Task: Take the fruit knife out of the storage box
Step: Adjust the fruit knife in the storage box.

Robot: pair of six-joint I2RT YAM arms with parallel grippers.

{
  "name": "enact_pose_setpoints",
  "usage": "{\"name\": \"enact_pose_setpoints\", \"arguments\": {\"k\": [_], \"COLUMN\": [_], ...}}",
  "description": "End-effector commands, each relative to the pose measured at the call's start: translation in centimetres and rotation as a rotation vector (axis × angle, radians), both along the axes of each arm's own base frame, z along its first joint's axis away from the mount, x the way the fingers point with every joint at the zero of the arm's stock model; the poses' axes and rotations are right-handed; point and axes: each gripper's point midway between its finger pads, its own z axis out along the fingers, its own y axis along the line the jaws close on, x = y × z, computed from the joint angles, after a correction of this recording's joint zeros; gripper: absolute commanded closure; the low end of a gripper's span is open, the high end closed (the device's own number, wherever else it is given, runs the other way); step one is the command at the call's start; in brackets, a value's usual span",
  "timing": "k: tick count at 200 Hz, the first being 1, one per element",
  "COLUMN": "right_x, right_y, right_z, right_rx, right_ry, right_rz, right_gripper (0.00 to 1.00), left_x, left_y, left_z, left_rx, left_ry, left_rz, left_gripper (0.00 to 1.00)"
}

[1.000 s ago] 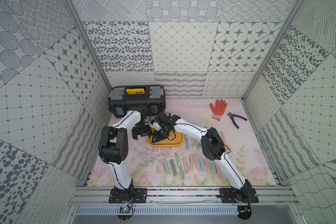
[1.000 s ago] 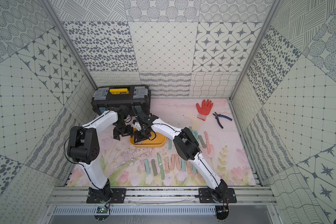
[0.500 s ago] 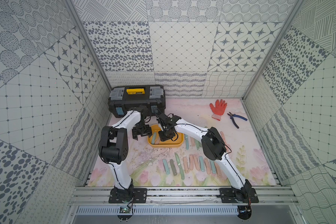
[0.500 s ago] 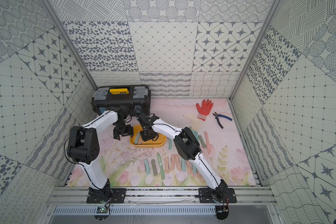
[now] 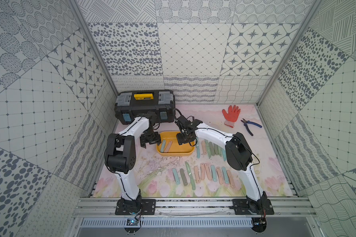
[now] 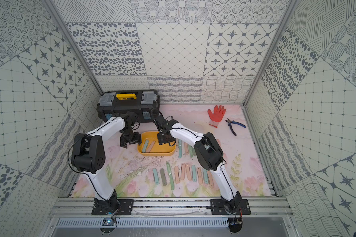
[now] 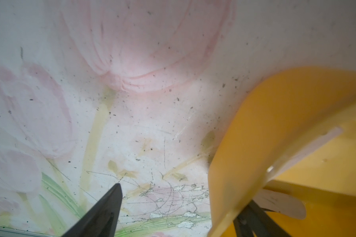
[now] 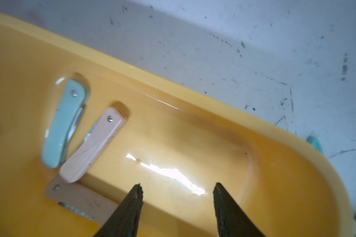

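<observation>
Teal knife (image 5: 163, 147), pink knife (image 5: 168, 147) in box (image 5: 179, 152), long axes near-to-far. Right gripper (image 8: 177, 187) spread, empty; left gripper (image 5: 150, 144) spread astride box wall.

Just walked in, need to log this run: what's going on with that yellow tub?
Two robot grippers work at the shallow yellow plastic storage box on the flowered mat. The right gripper hangs open over the box's bare end, holding nothing. The left gripper is open, the box's end wall between its fingers. Three folded fruit knives lie inside: a pale teal one, a beige one and a second beige one at its end. More knives lie in rows on the mat.
</observation>
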Motion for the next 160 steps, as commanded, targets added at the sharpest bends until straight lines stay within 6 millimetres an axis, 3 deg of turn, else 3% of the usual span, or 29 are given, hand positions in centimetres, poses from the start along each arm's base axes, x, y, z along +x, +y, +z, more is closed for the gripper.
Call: {"name": "enact_pose_setpoints", "arguments": {"k": [1,65,107,160], "right_x": [-0.7,-1.4,-1.2,-1.0], "right_y": [2.9,6.1,6.0,5.5], "right_z": [1.9,-2.5,-4.7,-7.5], "right_rx": [0.092,0.042,-0.001,-0.071], "right_ry": [0.008,0.085,0.082,0.079], "right_rz": [0.069,-0.047,-0.084,-0.115], "right_gripper": [0.38,0.41,0.33,0.33], "left_x": [0.1,0.1,0.1,0.1], "left_y": [0.0,0.1,0.1,0.1], "left_z": [0.4,0.5,0.6,0.6], "left_rx": [-0.003,0.002,-0.005,-0.004], "left_ry": [0.004,-0.001,-0.005,-0.006], "left_rz": [0.017,0.019,0.02,0.018], "left_gripper": [0.2,0.2,0.2,0.19]}}
